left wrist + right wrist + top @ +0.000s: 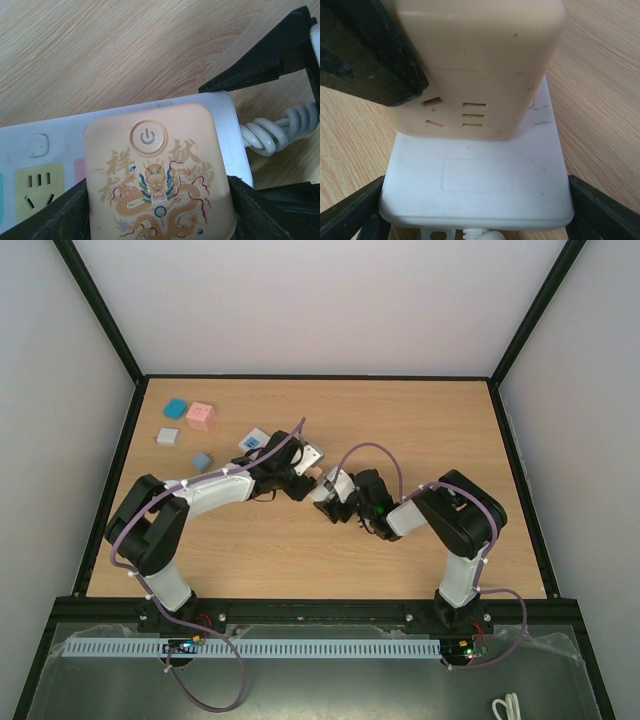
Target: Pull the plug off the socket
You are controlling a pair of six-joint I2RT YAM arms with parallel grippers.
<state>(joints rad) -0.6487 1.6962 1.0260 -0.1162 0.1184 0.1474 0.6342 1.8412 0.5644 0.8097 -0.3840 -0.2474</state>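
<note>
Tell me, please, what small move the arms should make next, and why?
Probably the left gripper should pull the peach plug straight up while the right gripper holds the socket down. The left fingers clamp the plug's sides, the right ones appear to pinch the socket near its cord, and the plug sits fully seated.

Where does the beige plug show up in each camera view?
Top external: plug just above the picture's centre, small and partly hidden.
Left wrist: plug lower centre, dragon face towards the camera.
Right wrist: plug fills the upper half.
Shared landmark: the white strip it sits on.
</note>
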